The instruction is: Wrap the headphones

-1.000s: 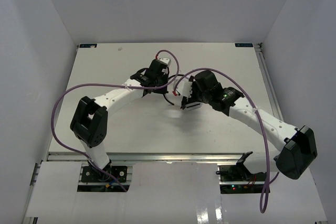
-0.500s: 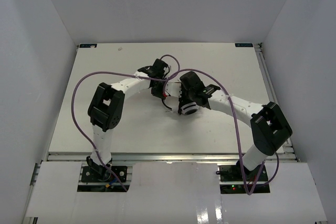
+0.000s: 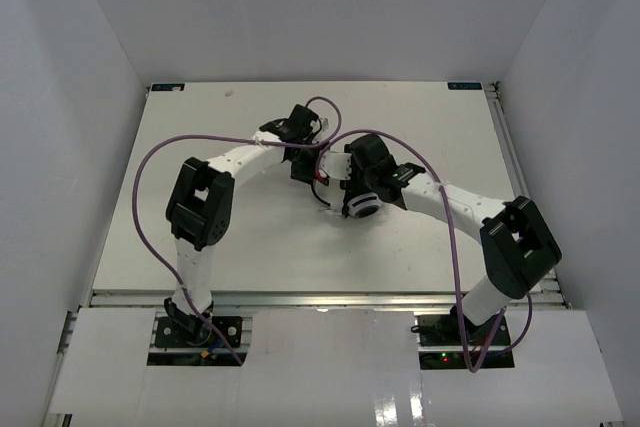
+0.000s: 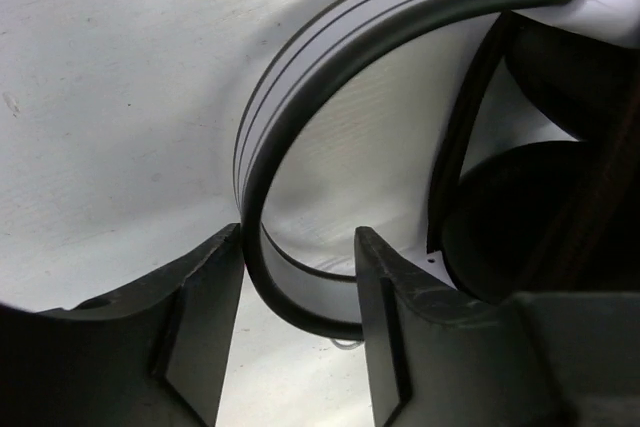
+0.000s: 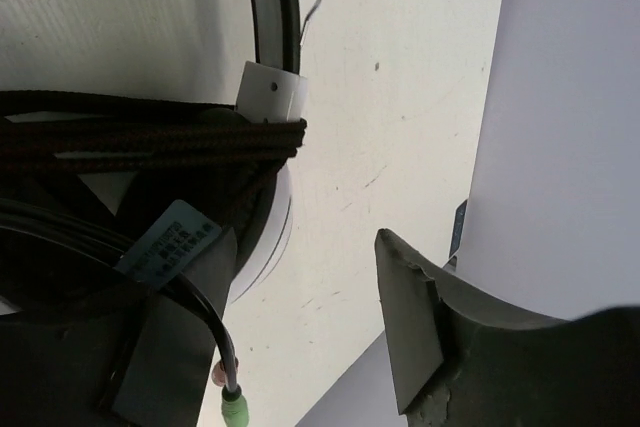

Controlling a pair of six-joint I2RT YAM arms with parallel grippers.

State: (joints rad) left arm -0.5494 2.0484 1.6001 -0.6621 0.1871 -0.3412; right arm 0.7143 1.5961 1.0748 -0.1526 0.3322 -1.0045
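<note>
Headphones (image 3: 357,204) lie on the table (image 3: 190,137), clear of its edges; left gripper (image 4: 298,247) straddles headband (image 4: 290,97) unclamped; right gripper (image 5: 305,242) spread, empty.

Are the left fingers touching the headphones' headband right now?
Cannot tell. The left wrist view shows the headband running between the left fingers, its black edge right beside one fingertip, with no plain contact or gap.
</note>
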